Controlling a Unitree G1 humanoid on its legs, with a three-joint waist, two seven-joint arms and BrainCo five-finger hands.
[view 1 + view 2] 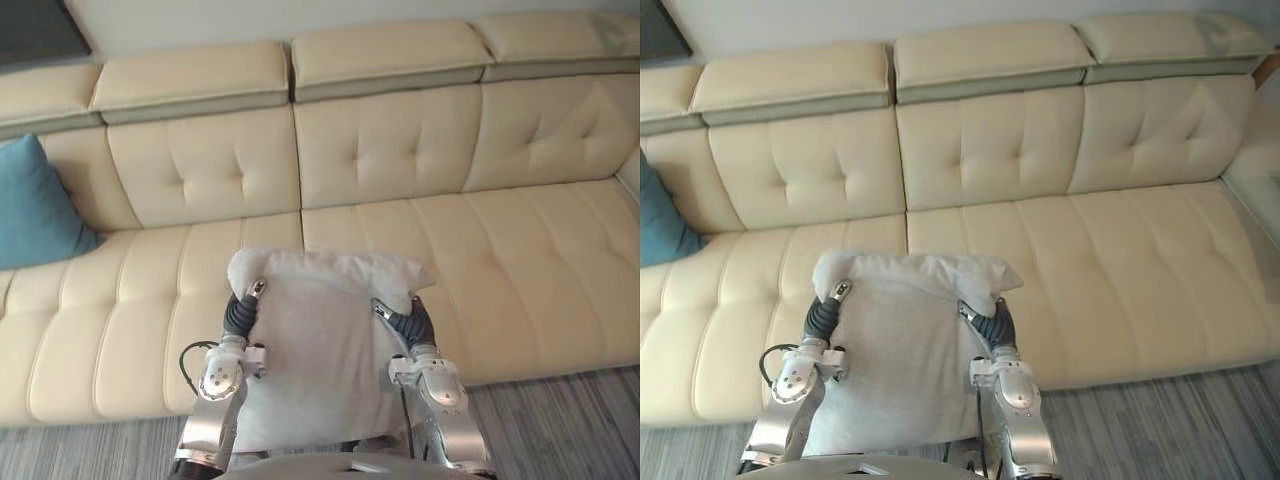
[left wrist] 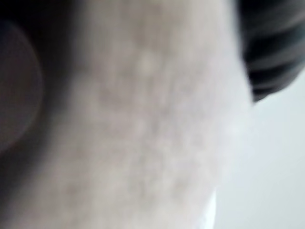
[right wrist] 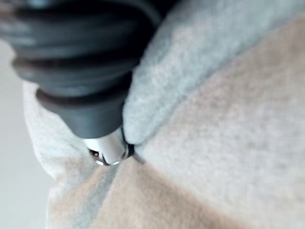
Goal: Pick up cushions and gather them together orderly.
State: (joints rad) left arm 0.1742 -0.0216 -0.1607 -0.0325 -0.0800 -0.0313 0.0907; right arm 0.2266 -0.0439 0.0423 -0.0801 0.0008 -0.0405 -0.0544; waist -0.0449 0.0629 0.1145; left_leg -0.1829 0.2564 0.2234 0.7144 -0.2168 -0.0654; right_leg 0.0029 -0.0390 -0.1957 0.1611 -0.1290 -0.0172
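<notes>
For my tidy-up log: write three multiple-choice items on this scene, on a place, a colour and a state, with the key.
1. The teal cushion is: A on the floor; B at the sofa's left end; C at its right end.
2. The cushion nearest the robot is: A red; B black; C pale grey.
3. That pale grey cushion is: A held between left hand and right hand; B flat on the seat; C on the floor.
B: it leans on the backrest at the left end. C: its fabric is pale grey. A: one hand is on each side.
</notes>
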